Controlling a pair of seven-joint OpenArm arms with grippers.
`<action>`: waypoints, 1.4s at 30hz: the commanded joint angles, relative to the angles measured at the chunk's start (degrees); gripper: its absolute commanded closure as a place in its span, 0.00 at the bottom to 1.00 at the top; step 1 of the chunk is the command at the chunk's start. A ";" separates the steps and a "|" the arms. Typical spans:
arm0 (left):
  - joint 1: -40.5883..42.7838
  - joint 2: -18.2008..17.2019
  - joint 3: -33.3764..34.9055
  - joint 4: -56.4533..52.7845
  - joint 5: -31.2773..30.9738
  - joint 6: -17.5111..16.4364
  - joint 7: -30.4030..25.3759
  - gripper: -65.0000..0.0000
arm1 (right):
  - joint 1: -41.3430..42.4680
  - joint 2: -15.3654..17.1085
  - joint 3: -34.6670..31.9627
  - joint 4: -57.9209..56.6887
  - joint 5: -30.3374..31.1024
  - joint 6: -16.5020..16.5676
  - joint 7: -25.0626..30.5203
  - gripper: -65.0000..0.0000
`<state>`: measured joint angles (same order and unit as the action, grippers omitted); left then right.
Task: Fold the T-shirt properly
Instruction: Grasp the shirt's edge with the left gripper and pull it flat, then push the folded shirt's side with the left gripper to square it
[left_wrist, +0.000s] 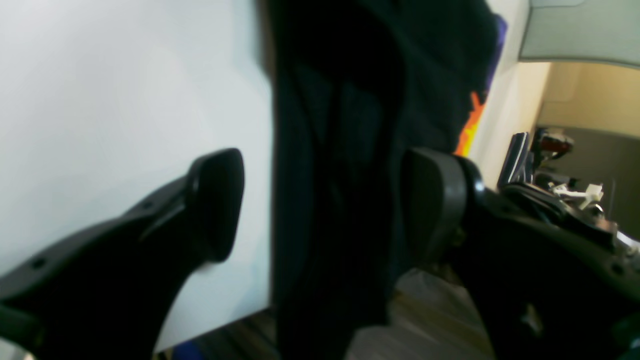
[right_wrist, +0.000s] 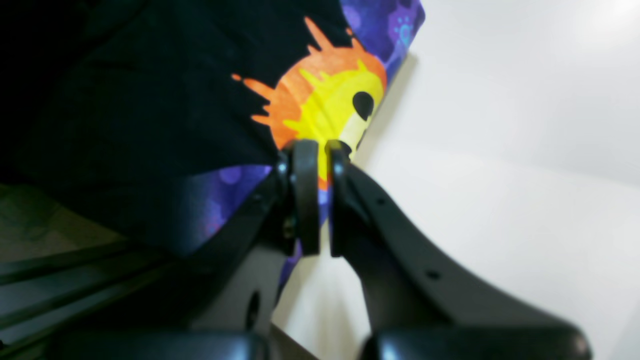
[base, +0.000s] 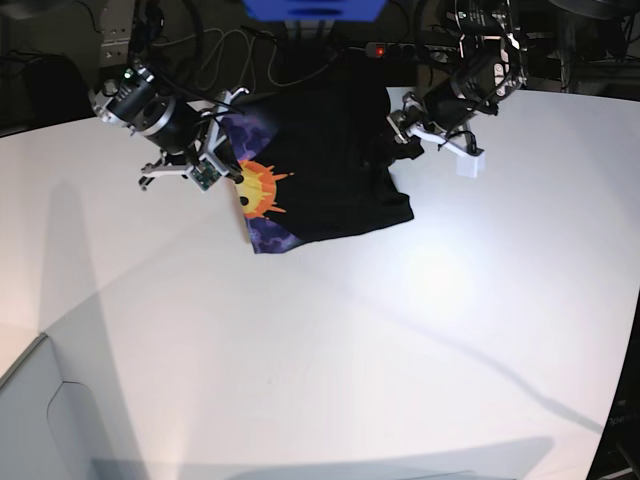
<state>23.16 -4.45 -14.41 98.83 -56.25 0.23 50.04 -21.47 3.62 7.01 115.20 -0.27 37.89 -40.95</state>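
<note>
right gripper (right_wrist: 320, 165): reaches in high from table's far left, jaws shut above T-shirt (base: 320, 160) at the sun print | T-shirt: black, bunched at white table (base: 320, 350) far edge | left gripper (left_wrist: 325, 200): jaws apart, straddling dark cloth

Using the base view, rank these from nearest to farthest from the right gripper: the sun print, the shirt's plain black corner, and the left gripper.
1. The sun print on the T-shirt, right beside the right gripper, which hovers shut above the cloth there.
2. The plain black corner, across the shirt on the white table.
3. The left gripper, beyond the shirt's opposite edge, jaws open.
</note>
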 joint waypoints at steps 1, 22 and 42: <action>-0.26 0.01 0.04 0.56 0.20 -0.10 -0.33 0.28 | 0.16 0.12 0.07 1.24 0.58 0.66 1.17 0.99; -2.72 1.50 7.25 -2.96 9.26 -0.63 -0.42 0.82 | 0.33 1.79 0.16 1.24 0.58 0.66 1.17 0.99; -20.30 -10.98 19.47 -13.33 9.70 -0.45 2.66 1.00 | 1.74 2.14 9.13 1.51 0.84 0.66 1.17 0.99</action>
<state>3.11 -15.31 5.65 85.17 -49.23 -1.72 53.21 -20.10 5.54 16.12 115.48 -0.23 37.87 -41.04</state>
